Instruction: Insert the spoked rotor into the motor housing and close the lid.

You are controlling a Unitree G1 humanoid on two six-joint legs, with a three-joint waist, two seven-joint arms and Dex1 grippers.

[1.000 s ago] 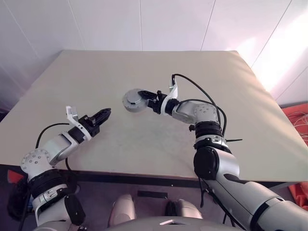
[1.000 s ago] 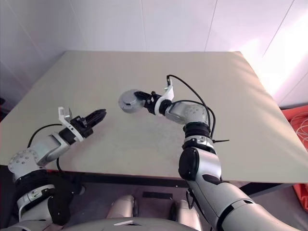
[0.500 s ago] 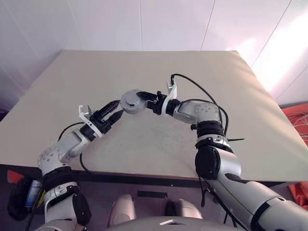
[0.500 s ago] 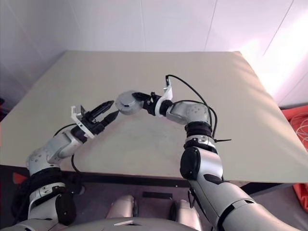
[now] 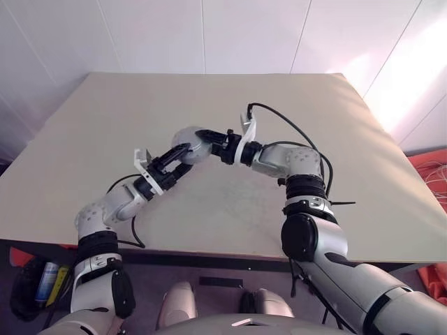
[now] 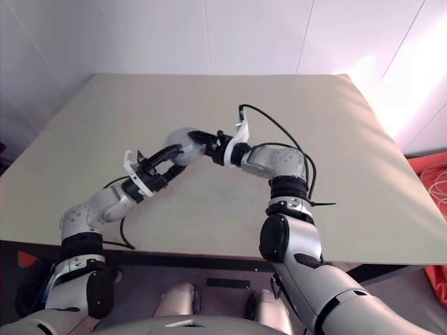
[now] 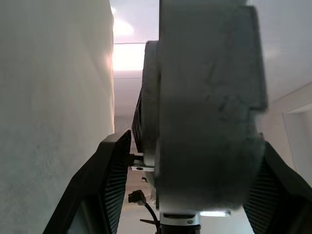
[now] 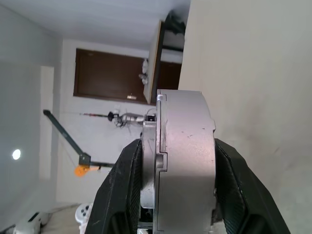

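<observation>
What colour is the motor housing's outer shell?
Plain grey on the motor housing, best in the right wrist view.

A broad beige table point(image 5: 140, 118) stands against white panelled walls point(image 5: 251, 35). Bright light washes the wall past its right edge, and orange fabric point(image 5: 429, 174) lies on the floor there.

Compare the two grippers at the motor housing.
The right gripper is shut on the motor housing, holding it above the table; the left gripper is open, straddling it with a gap. The right gripper reaches in from the right, the left gripper from the left. Both meet at the housing.
</observation>
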